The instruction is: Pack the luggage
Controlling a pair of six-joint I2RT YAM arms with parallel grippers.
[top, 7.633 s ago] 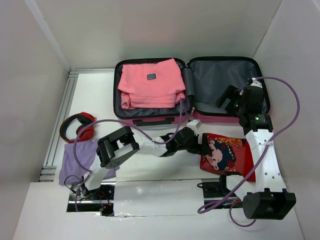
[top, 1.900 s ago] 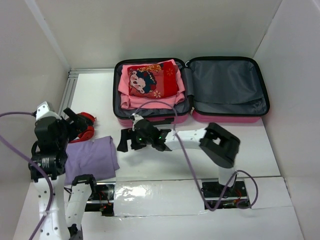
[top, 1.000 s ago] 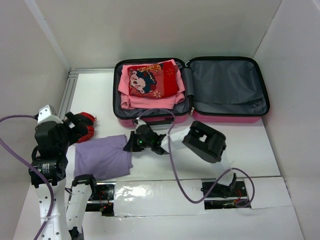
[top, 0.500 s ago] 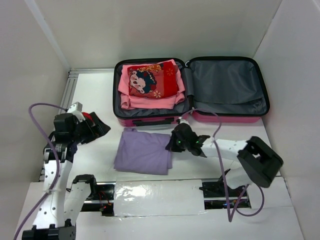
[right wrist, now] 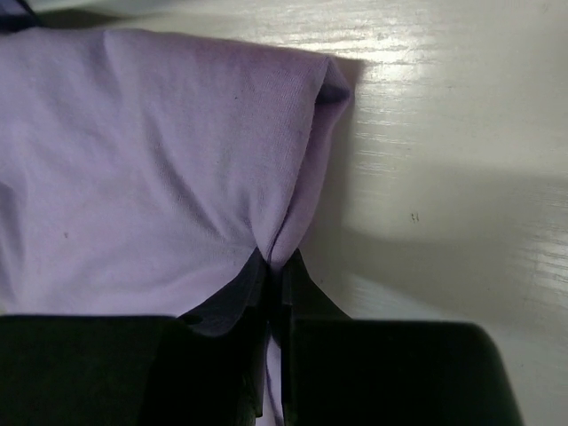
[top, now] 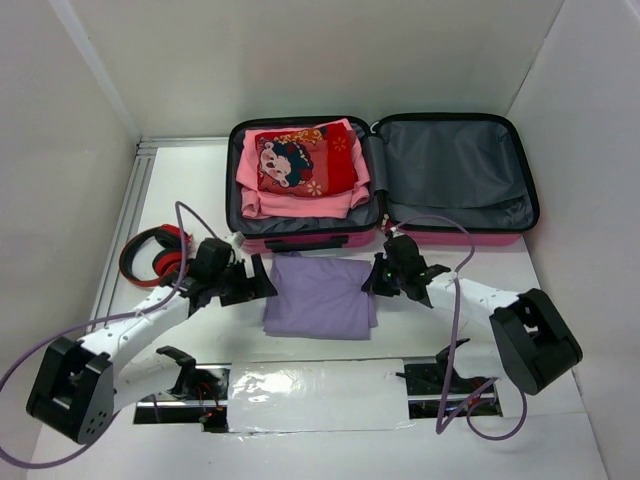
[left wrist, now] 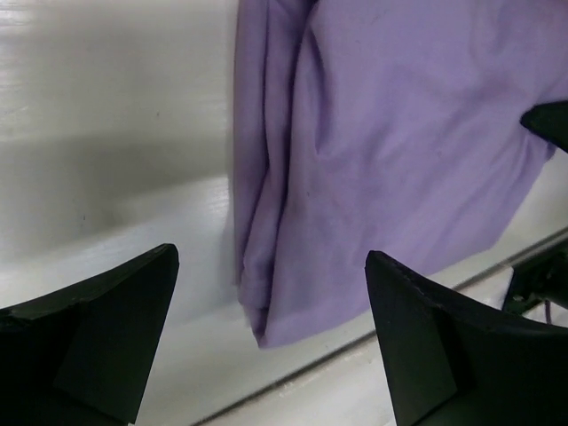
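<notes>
Surface: white table (top: 560, 270) boxed in by white walls; we see both arms reaching low toward its middle.
Luggage: the small pink hard-shell suitcase with grey fabric lining (top: 455, 165) lies open flat at the far side of the table.
Left half: we see a folded pink sweater (top: 290, 202) with a red cartoon-print pouch (top: 305, 162) on top.
Cloth: a folded lilac garment (top: 320, 295) lies on the table just in front of the luggage.
Left gripper (left wrist: 271, 262): jaws spread wide, gripping nothing; we see the cloth's left edge ahead between the fingers.
Right gripper (right wrist: 273, 266): jaws pinched together on the cloth's right edge.
Headphones: a red-and-black pair (top: 150, 255) rests at the table's left.
</notes>
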